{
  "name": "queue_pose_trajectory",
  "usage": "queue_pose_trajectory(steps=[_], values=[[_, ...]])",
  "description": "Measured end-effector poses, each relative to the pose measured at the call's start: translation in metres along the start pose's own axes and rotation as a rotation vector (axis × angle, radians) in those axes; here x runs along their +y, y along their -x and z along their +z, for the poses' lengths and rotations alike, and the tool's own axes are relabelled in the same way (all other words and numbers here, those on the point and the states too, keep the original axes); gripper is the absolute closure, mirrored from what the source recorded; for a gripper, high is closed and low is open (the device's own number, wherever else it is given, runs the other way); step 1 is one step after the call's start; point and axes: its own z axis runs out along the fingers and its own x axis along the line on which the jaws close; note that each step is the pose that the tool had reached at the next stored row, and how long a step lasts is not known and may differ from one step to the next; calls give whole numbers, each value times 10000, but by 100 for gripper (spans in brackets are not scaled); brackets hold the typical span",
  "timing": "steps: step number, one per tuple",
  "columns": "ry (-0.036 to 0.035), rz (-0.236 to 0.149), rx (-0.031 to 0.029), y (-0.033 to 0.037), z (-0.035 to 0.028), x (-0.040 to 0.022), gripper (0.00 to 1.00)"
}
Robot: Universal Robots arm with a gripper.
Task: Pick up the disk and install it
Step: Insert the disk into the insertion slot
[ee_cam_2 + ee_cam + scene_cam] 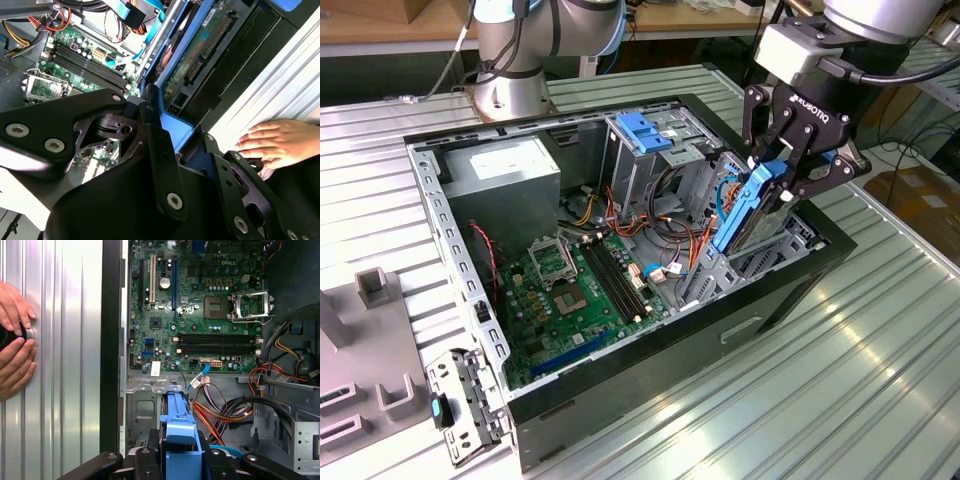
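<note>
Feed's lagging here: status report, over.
Gripper shut on disk. Disk tilted, low end inside case, not seated. Hands on table beside case.

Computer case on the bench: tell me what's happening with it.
The arm's gripper is shut on the disk, clamping its blue carrier frame and holding it tilted on edge over the open computer case, at the end on the exterior view's right, beside the motherboard. A person's hand rests on the ribbed table alongside.
</note>
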Motion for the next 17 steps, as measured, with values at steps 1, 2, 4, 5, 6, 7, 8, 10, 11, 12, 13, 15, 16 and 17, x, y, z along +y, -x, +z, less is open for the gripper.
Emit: queue_pose_trajectory(steps=[1,2,4,5,6,7,8,10,11,12,13,15,16,17], values=[[0,0,-1,0,0,0,63],[0,0,-1,0,1,0,63],[0,0,1,-1,0,0,62],[0,-1,-1,-1,0,0,56],[0,-1,-1,-1,1,0,56],[0,-1,0,-1,0,0,56],[0,0,-2,-1,1,0,56],[0,-1,-1,-1,1,0,56],[0,0,-1,-1,1,0,56],[0,-1,-1,-1,1,0,57],[0,0,-2,-1,1,0,64],[0,0,-1,-1,1,0,76],[0,0,-1,-1,1,0,82],[0,-1,-1,-1,1,0,88]])
